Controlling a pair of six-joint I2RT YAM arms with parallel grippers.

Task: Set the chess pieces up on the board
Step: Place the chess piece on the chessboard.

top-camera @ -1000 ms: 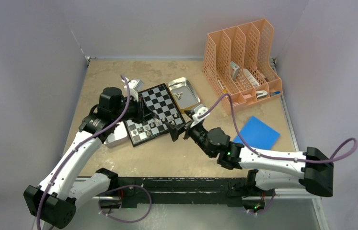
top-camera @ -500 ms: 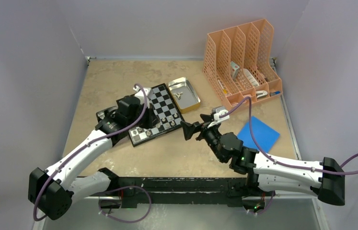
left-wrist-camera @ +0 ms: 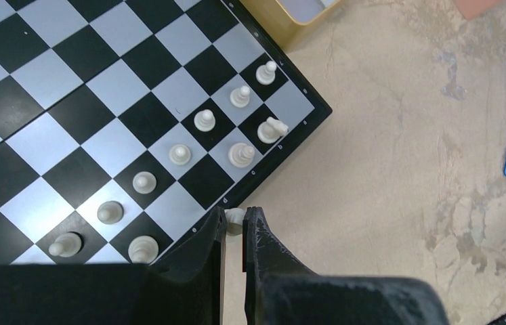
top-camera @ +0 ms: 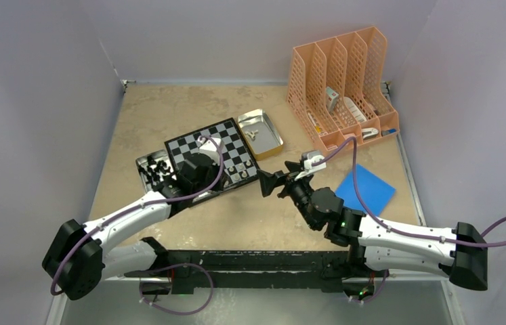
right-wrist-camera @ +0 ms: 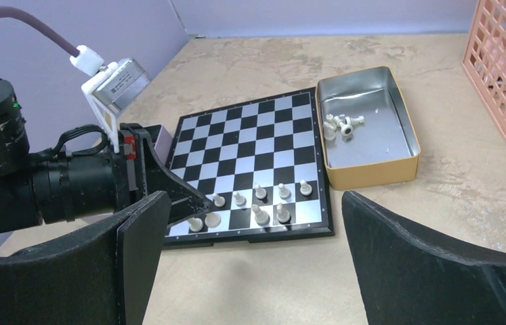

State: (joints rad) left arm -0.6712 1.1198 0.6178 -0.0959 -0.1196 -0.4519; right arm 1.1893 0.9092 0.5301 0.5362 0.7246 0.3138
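You have bright, even overhead light, faint shadows on the table (top-camera: pixel 162 108), mild sheen on the metal tray (right-wrist-camera: pixel 372 177) toward the far edge, wrist views sharp, nearest foreground dark, blurred.

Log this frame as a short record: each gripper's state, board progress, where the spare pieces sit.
left gripper: shut on a pale piece, over the board at its near border
right gripper: open, empty, off the board's right side
pale pieces: two rows along one edge, back row incomplete
pale spares: in the metal tray beside the board
black pieces: in the second tray; none seen on the board
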